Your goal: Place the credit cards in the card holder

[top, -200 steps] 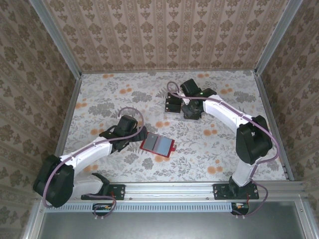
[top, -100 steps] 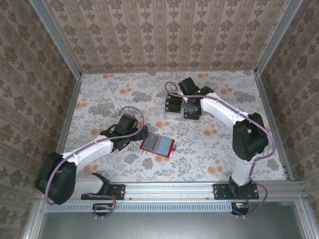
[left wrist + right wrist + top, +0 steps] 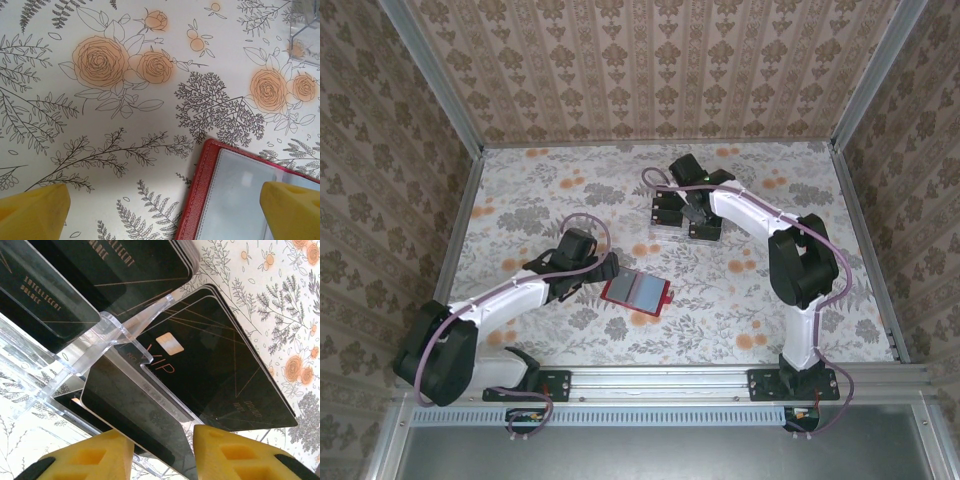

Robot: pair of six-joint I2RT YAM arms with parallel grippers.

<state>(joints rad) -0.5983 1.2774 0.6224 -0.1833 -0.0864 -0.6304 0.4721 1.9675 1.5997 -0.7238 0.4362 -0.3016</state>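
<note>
the right gripper (image 3: 163, 452) has narrowed its jaws over the clear tray (image 3: 125, 325), far middle, straddling one of the credit cards (image 3: 210, 370) — partly open, not clamped yet, so a pick looks close. the left gripper (image 3: 165, 212) hangs wide open, empty, by the card holder (image 3: 636, 290) — near centre.

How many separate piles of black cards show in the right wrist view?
4: the upper-left pile, the top-centre pile, the VIP pile at right, the bottom pile. Cards underneath may be hidden.

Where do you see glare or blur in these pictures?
Right wrist: the clear tray throws bright reflections across the black cards. Left wrist: a pale glare patch on the card holder window. Top view: even, soft light, no hard shadows.
</note>
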